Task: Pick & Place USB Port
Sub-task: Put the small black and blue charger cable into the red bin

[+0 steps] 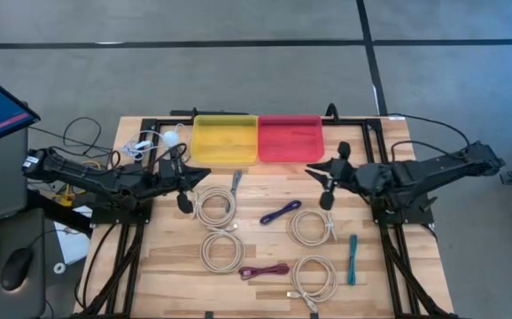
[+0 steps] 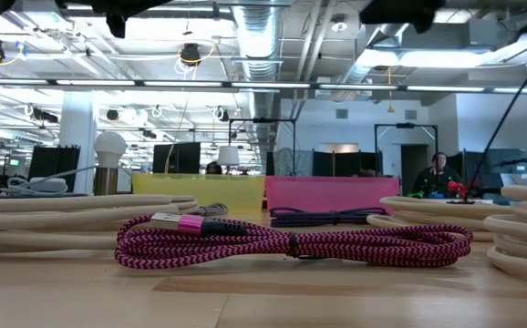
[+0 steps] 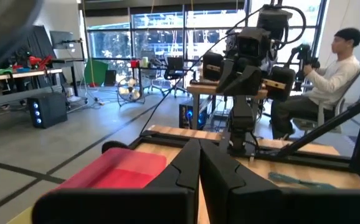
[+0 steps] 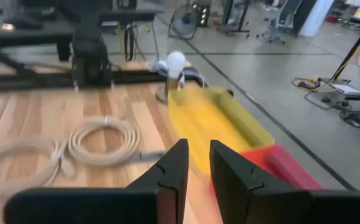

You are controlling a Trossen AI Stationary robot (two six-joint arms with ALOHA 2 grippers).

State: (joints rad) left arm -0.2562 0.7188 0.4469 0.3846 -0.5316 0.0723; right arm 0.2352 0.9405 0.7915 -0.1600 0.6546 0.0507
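From above, nearest us we count four cream coils on the table, plus one magenta cable, one purple cable, one teal cable and one grey cable: eight in all, some touching each other. We see two bins side by side at the far edge, touching: the yellow bin and the red bin, both with nothing in them. We find the left gripper raised beside the upper-left coil, and the right gripper raised near the red bin's corner; neither touches a cable. At table height the magenta cable lies closest, its USB plug on top of the bundle, the purple one behind it, coils at both sides, both bins beyond. Through the left wrist we see its fingers pressed together on nothing, above the table, with a seated person in the room. Through the right wrist its fingers stand narrowly apart, holding nothing, near the red bin.
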